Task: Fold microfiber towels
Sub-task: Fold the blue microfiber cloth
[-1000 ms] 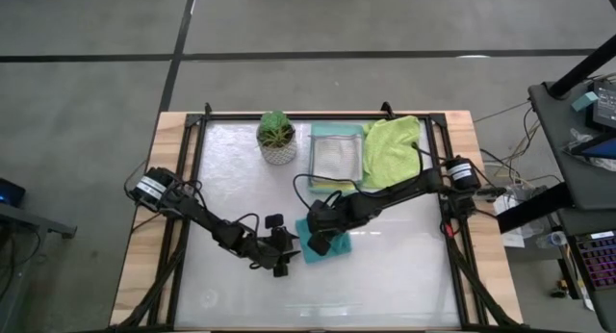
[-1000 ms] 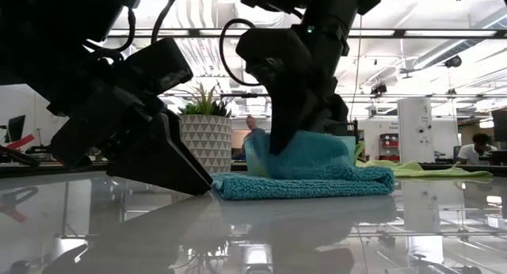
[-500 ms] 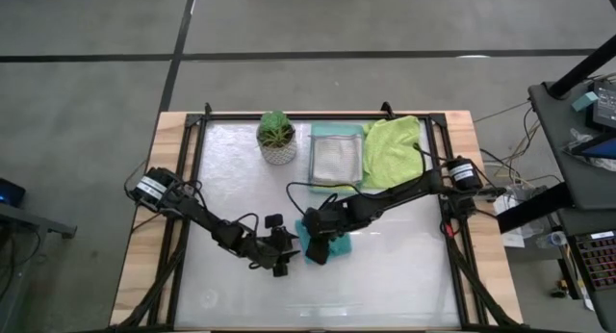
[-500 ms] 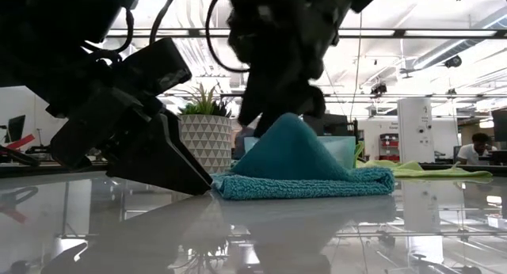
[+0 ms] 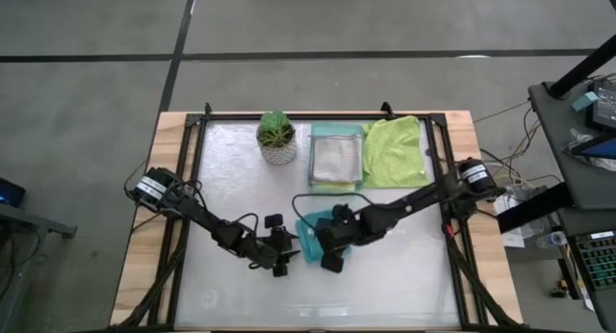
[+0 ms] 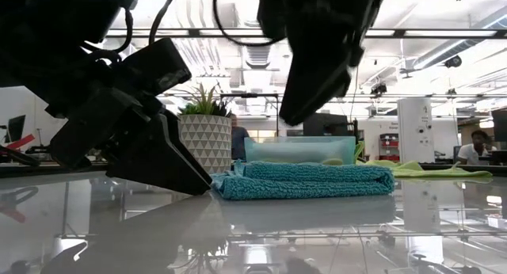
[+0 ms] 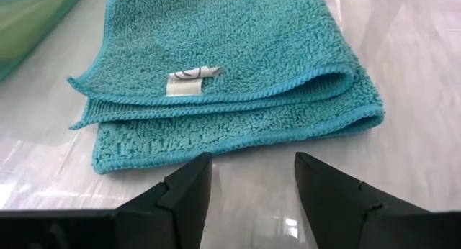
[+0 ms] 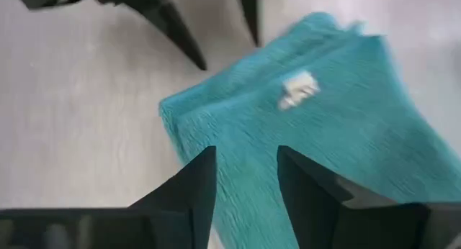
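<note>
Now teal towel [image 7: 230,76] folded, edges stacked; left fingers [image 7: 180,191] apart, just beside.

Teal towel [image 5: 310,239]: mostly covered by right gripper [image 5: 328,260] in high view, mainly 9 o'clock edge showing. Its white label [image 7: 191,79]: print too small to read. Right wrist view blurred. Low view: both arms cut off at 12 o'clock edge; tray [image 6: 299,150] base hidden behind towel; person [image 6: 478,148] at 3 o'clock too small to make out.
</note>
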`<control>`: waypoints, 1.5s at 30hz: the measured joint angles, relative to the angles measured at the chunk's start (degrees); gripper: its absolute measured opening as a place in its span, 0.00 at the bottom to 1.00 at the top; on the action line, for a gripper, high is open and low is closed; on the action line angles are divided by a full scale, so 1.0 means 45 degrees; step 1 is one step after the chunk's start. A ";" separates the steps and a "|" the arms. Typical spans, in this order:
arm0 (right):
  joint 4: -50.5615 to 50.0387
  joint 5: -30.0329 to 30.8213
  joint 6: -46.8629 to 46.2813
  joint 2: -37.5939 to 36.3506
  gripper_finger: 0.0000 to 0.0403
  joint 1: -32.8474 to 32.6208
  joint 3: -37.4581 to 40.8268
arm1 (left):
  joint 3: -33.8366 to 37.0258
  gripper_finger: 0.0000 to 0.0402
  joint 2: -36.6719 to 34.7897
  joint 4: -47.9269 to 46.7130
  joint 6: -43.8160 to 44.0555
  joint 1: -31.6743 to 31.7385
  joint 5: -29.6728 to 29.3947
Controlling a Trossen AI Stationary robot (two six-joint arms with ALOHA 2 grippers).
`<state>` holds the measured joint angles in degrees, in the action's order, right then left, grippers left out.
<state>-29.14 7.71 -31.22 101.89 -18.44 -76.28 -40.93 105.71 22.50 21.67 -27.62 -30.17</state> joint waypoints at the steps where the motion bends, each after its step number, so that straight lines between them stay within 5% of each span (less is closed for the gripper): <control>1: 0.0488 0.0011 0.0241 0.0147 0.33 -0.0082 0.0157 | 0.0000 0.46 0.0000 -0.0005 -0.0005 0.0000 -0.0005; 18: 0.3254 0.0335 0.2641 0.1532 0.27 -0.0432 0.0462 | 0.0024 0.46 0.0000 0.0136 -0.0277 0.0000 -0.0053; 26: 0.3276 0.0334 0.3008 0.1723 0.04 -0.0456 0.0448 | 0.0034 0.46 0.0005 0.0185 -0.0291 0.0000 -0.0049; 45: 0.3679 0.0309 0.3063 0.1622 0.02 -0.0544 -0.0130 | 0.0092 0.46 0.0005 0.0243 -0.0243 0.0005 -0.0039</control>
<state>-12.58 9.10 -17.43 109.19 -20.89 -76.86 -40.51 105.73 23.59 20.58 -27.59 -30.35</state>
